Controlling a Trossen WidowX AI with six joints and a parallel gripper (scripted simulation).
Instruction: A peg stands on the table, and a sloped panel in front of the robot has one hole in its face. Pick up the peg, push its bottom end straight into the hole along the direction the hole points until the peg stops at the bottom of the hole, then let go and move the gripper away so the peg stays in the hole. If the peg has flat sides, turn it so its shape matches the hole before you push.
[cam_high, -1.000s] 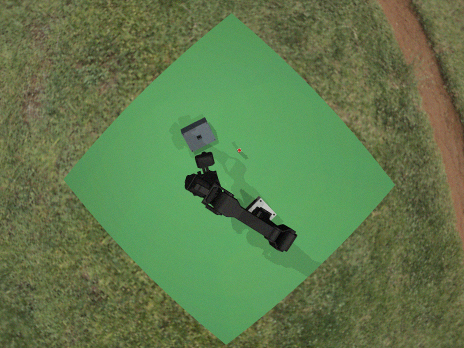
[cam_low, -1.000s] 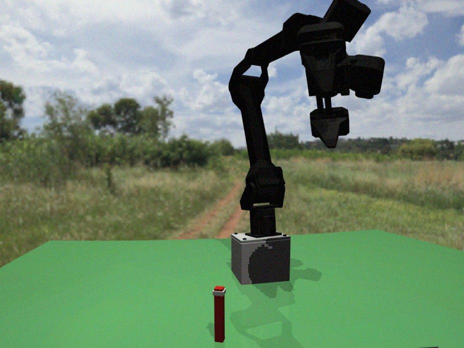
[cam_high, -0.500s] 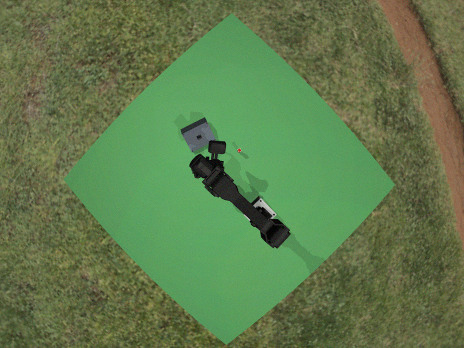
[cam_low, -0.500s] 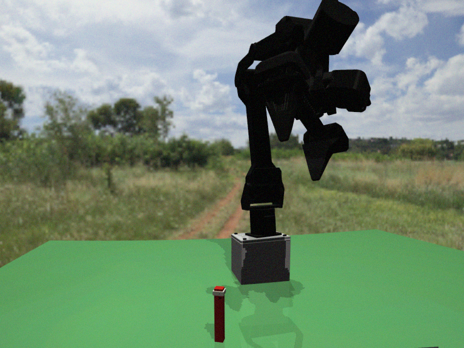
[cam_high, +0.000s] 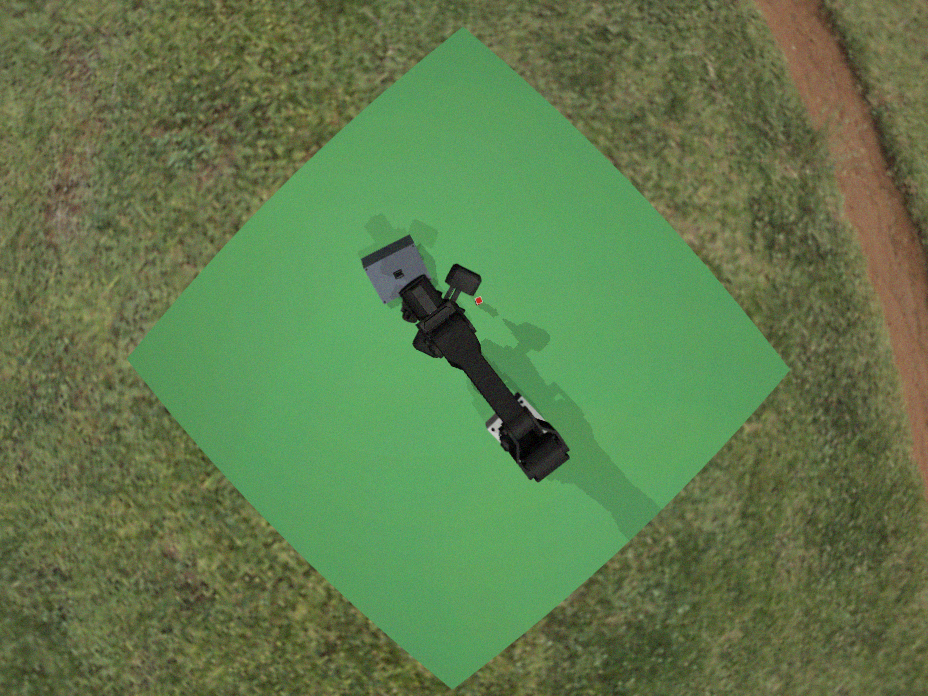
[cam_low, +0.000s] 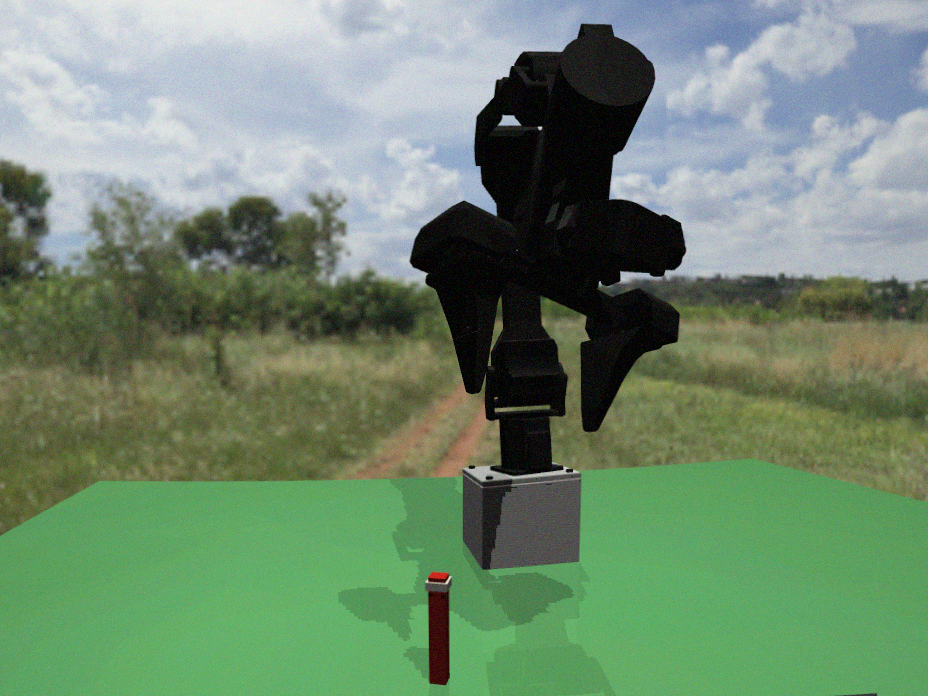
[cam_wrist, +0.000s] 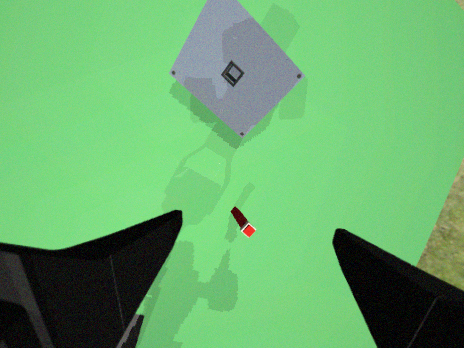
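A red square peg (cam_high: 478, 300) (cam_low: 439, 636) (cam_wrist: 248, 230) with a white band near its top stands upright on the green table. My gripper (cam_low: 531, 410) (cam_wrist: 255, 226) is wide open and empty, pointing down, well above the peg's height. In the wrist view the peg's top shows between the two fingertips, below them, and its sides are turned at an angle to the fingers. The grey sloped panel (cam_high: 412, 258) (cam_wrist: 265, 95) has a square hole (cam_high: 398, 274) (cam_wrist: 232, 73) with a dark rim. The hole is empty. In the top view the arm hides the panel's near corner and the fingertips.
The arm's grey base box (cam_low: 535, 524) stands behind the peg in the exterior view. The panel stands a short way from the peg, beyond it in the wrist view. The green table (cam_high: 299, 449) ends at grass. Arm shadows fall around the peg and panel.
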